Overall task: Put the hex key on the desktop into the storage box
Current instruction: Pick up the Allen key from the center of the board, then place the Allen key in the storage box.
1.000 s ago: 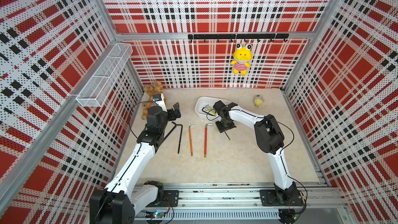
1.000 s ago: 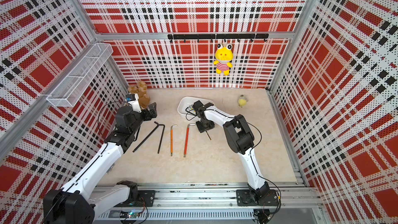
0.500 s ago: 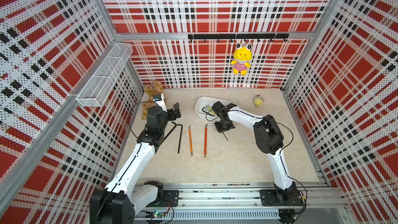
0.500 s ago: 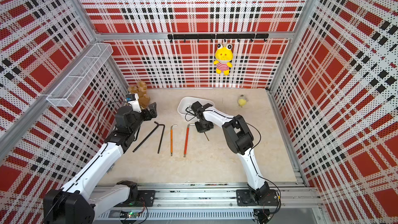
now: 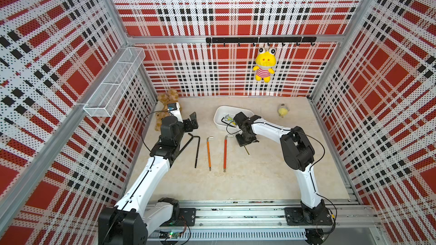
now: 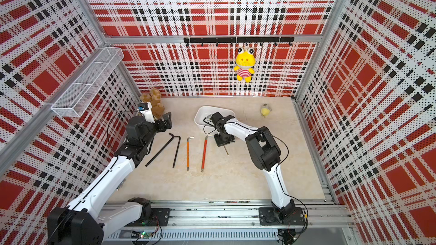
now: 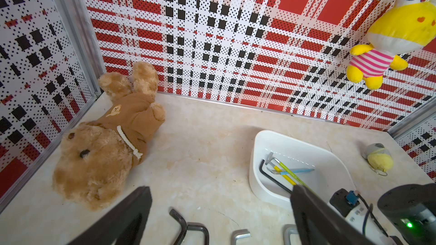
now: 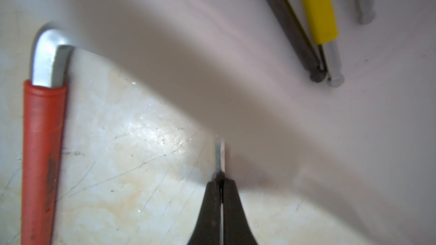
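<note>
A: Right hand (image 8: pixel 221 186)?
B: Clamped on a thin hex key (image 8: pixel 220 154), down at the worktop (image 5: pixel 259 180), just beside the storage box (image 5: pixel 224 111).
A: Left hand (image 7: pixel 220 189)?
B: Spread wide, empty, near four longer keys (image 6: pixel 188 152).

- Left arm (image 5: pixel 152 174): white links, black joints.
- Right arm (image 5: pixel 306 183): same white-and-black build.
- Thin black cables (image 5: pixel 324 153) loop off both arms.
- Black base blocks (image 5: pixel 304 215).
- Fingers (image 8: pixel 210 210): black, tapering.
- Green light (image 7: pixel 409 225) on a black joint housing.
</note>
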